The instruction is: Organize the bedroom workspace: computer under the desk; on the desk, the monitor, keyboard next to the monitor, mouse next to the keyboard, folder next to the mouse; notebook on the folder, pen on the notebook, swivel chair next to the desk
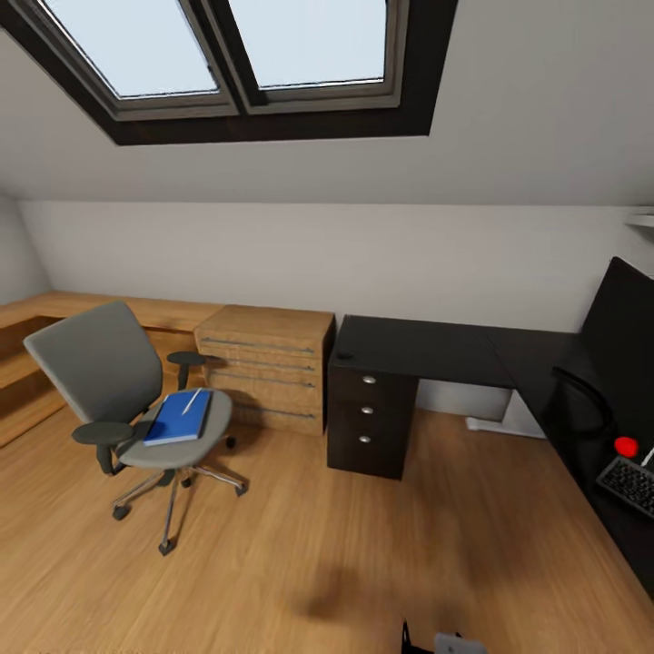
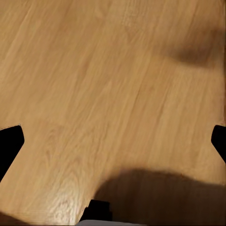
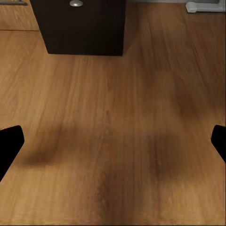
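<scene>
Folder (image 1: 179, 419) lies flat on the chair (image 1: 127, 400) seat, a pen (image 1: 192, 401) resting on top. Both grippers' fingers stand wide apart over bare wood floor (image 2: 94, 84), left gripper (image 2: 113, 141) and right gripper (image 3: 113, 141) holding nothing; the right faces the drawer unit (image 3: 84, 28). Chair stands well apart from the desk (image 1: 427, 350), beside a wood cabinet (image 1: 268, 363). Keyboard (image 1: 629, 483) and monitor (image 1: 622, 331) sit on the desk.

The swivel chair (image 1: 127, 400) stands left of the desk (image 1: 427, 350). The folder (image 1: 179, 418) lies on its seat, the pen (image 1: 192, 401) on top. The keyboard (image 1: 629, 481) lies on the desk.
</scene>
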Controlling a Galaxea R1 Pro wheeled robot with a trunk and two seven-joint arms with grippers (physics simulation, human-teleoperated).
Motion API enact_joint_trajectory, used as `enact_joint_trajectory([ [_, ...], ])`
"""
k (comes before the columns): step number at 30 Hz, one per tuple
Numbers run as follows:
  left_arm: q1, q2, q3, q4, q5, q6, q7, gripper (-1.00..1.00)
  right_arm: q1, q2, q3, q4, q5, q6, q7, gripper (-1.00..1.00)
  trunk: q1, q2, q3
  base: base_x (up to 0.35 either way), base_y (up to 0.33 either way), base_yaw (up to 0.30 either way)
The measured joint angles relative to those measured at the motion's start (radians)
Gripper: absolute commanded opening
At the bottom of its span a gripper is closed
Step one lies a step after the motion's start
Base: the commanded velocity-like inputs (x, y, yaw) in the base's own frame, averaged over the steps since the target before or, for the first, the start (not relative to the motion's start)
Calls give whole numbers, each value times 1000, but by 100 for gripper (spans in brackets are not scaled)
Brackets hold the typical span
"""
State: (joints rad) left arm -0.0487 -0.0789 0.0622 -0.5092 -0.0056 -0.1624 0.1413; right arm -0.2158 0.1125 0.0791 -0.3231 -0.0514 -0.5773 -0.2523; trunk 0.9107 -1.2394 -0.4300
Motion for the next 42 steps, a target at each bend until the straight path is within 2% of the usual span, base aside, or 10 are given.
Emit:
enact_joint_trajectory([
  [13,0,0,-2,13,-1,-2,0,100,0,5,0,0,-4,1,-1,100,0,0,-10,-294,-3,-172],
  [28,0,0,1,11,3,-7,-2,100,0,6,0,0,-6,2,-2,100,-58,105,16,-321,-60,53],
  [34,0,-6,3,9,25,-62,4,100,0,5,-1,-1,-5,0,-3,100,-81,147,33,-42,-2,19],
  [42,0,-14,2,8,33,-86,8,100,0,2,-2,-3,-4,-3,-3,100,-112,203,58,-8,0,3],
])
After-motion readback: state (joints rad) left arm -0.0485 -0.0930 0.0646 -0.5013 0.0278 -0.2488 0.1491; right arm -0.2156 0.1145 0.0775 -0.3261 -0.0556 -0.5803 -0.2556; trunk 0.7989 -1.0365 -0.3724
